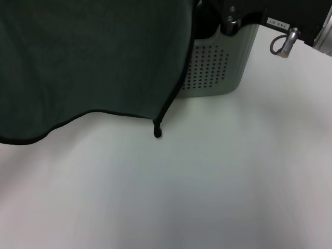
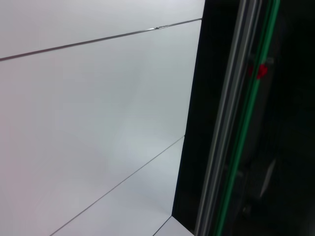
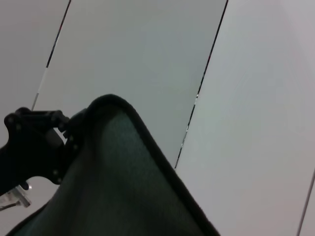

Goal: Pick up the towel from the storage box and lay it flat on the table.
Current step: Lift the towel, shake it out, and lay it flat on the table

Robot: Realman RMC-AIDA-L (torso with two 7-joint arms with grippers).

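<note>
The towel [image 1: 88, 57] hangs spread out in the air at the upper left of the head view. Its dark grey-green face with black piping shows, and its lower corner [image 1: 157, 132] dangles just above the table [image 1: 207, 181]. The storage box [image 1: 215, 67], pale green with dotted walls, stands behind the towel at the back, half hidden. The towel also fills the near part of the right wrist view [image 3: 123, 187]. There the left gripper [image 3: 71, 130] shows farther off, clamped on the towel's top edge. The right gripper's own fingers do not show in any view.
The black right arm with a white-lettered label [image 1: 276, 22] and a metal ring [image 1: 284, 44] reaches in through the air at the back right. The left wrist view shows only white wall panels [image 2: 98, 98] and a dark frame with a green strip [image 2: 246, 123].
</note>
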